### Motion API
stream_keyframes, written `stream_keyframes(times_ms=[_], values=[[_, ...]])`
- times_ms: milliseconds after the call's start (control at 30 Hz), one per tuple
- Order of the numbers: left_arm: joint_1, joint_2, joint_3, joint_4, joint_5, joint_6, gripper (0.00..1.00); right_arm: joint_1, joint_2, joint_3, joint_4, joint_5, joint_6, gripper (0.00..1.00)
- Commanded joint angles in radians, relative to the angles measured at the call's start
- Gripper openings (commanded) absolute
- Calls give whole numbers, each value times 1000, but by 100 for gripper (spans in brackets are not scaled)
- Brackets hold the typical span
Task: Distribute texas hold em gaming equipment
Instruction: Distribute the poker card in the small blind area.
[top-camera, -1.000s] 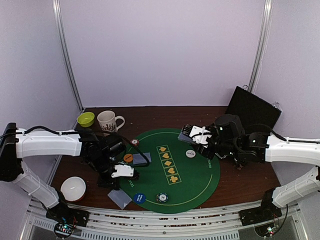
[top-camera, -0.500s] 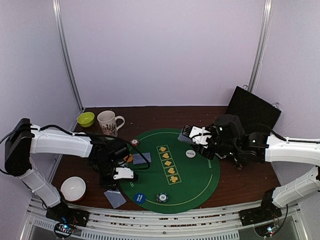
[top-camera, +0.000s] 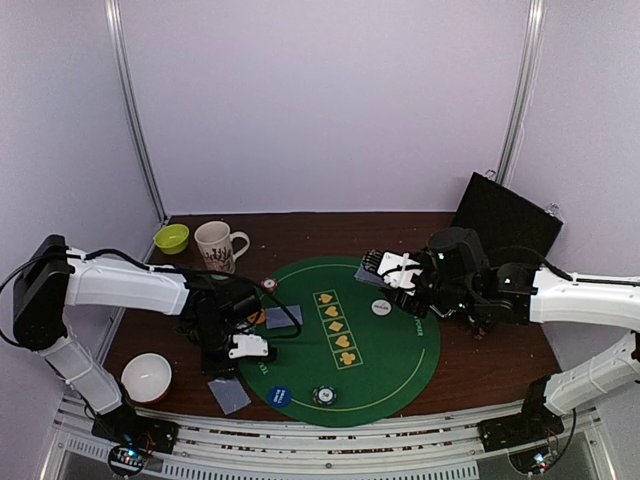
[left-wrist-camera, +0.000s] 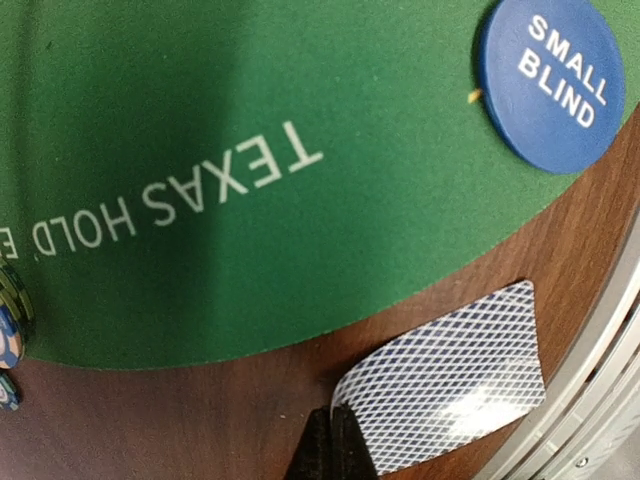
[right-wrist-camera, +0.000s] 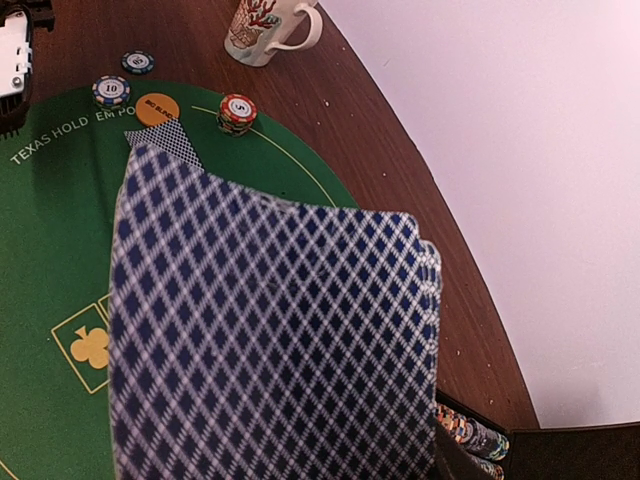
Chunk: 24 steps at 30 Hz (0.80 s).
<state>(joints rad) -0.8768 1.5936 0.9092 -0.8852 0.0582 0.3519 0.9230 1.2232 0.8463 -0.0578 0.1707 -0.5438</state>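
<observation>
Near left: left gripper (left-wrist-camera: 335, 448) closed on edge of grey-blue diamond-backed card (left-wrist-camera: 450, 385)
Far right: right gripper (top-camera: 385, 266) clamps matching card deck (right-wrist-camera: 270, 340), blocking its wrist view
Wrist-only: diamond pattern

Take the felt mat (top-camera: 400, 360) as your mark. On its near-left edge you'll find the small blind button (top-camera: 279, 396), with a chip stack (top-camera: 322, 395) just right of it. A playing card (top-camera: 229, 395) lies off the mat, just outside that edge. Left of the mat sits a bowl (top-camera: 147, 377). Behind its left side stand the mug (top-camera: 215, 243) and a smaller bowl (top-camera: 172, 238). Above its far edge is the deck of cards (right-wrist-camera: 270, 340).
</observation>
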Motion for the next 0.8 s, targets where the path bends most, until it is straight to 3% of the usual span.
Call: stream_keyframes(times_ms=[0,100,267,467,633,767], values=[[2,-15,61,14,43,3,0,-6,1,31,2,2,-4,47],[1,-29,120,13,202,50,0,-5,-2,28,0,6,-4,47],[-13,-26,73,30,115,37,0,-4,-3,30,-1,6,-8,47],[4,-41,143,30,83,-55,0,-5,5,41,-13,10,-14,47],[33,-160,187,86,24,-242,0,-5,-3,37,-24,10,-16,47],[45,-274,149,169,10,-535,0,-5,-18,32,-28,6,-16,47]])
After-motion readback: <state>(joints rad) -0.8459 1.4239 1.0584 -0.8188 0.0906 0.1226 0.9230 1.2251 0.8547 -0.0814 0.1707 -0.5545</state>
